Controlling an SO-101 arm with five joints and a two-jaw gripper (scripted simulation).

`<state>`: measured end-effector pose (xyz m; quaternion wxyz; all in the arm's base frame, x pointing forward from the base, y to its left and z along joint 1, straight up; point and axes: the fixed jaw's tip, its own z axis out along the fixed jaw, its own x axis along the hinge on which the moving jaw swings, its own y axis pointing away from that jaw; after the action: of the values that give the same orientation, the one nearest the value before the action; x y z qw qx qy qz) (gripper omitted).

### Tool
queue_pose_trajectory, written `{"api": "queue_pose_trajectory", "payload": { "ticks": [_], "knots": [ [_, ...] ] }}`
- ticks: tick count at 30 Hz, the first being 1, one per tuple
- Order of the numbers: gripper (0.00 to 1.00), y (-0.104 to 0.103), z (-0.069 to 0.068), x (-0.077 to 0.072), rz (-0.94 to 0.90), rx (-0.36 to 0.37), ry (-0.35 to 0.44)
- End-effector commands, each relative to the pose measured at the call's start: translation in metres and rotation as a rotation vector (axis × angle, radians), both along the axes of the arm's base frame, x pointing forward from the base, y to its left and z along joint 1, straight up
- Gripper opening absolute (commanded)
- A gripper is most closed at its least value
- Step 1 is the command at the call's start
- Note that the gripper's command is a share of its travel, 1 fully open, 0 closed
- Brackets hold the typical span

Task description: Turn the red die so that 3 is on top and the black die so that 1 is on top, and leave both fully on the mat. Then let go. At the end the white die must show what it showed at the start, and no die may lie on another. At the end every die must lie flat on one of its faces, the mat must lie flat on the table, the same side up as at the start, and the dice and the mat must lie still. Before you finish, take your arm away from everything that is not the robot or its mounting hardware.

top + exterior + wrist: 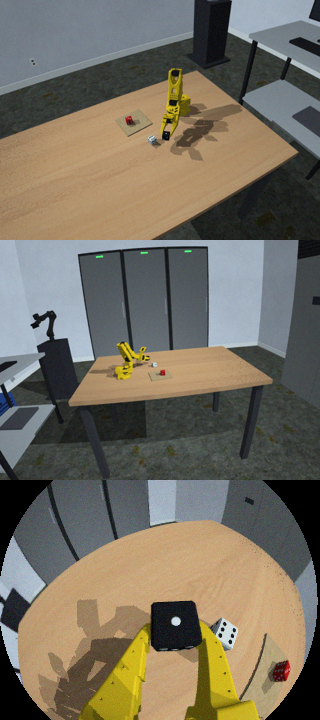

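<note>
My yellow gripper (166, 134) is shut on the black die (165, 135) and holds it just above the table, to the right of the white die (151, 139). In the wrist view the black die (175, 626) sits between my fingers and the face towards the camera shows one white pip. The white die (226, 634) lies on the bare table close beside it. The red die (128, 120) lies flat on the tan mat (133, 121), and it also shows in the wrist view (280, 671). From the exterior view my gripper (147, 358) is left of the white die (154, 364).
The arm's base (184, 104) stands behind the gripper near the table's far edge. A dark pedestal (210, 31) and grey shelves (286, 77) stand off the table to the right.
</note>
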<state>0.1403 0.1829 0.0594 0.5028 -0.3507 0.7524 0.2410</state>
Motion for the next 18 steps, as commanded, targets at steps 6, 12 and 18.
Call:
{"api": "queue_pose_trajectory", "payload": {
  "ticks": [6,12,18],
  "knots": [
    [0.0,0.0,0.0033,0.0025,-0.005,0.014,-0.022],
    [0.0,0.0001,-0.0007,0.0025,-0.005,0.014,-0.022],
    [0.0,0.0,-0.002,0.0025,-0.005,0.014,-0.022]
  ]
}}
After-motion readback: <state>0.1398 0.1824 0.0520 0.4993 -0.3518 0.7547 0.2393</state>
